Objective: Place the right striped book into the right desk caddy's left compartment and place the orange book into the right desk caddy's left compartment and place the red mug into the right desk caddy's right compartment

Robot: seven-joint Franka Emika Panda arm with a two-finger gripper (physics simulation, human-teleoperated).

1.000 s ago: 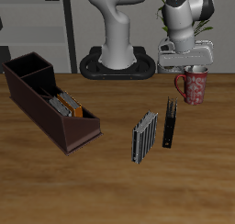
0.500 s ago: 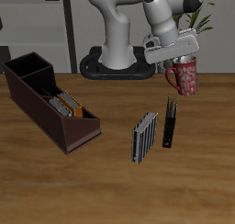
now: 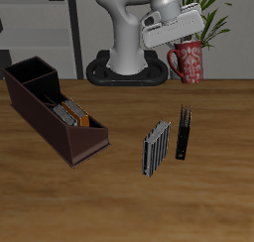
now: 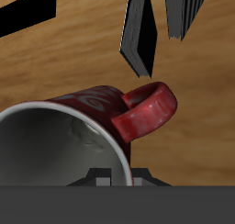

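Observation:
My gripper [image 3: 182, 46] is shut on the rim of the red mug [image 3: 188, 61], which hangs in the air above the back of the table. The wrist view shows the mug's [image 4: 87, 122] white inside and its loop handle [image 4: 151, 111] close up. The right desk caddy [image 3: 50, 122] lies far across the table from the mug. The right striped book [image 3: 65, 115] and the orange book [image 3: 78, 114] stand together in its left compartment, the long slanted-end section. Its squarish right compartment [image 3: 29, 71] looks dark and holds nothing I can see.
Another striped book [image 3: 155, 149] and a slim black book [image 3: 185, 133] stand upright on the table's middle, also seen below the mug as the striped book [image 4: 138, 35] and black book [image 4: 184, 12]. The robot base [image 3: 126, 67] and a potted plant [image 3: 213, 8] stand at the back.
The mug has left the table: my gripper lifted it and carried it upward and sideways toward the robot's base over the last second.

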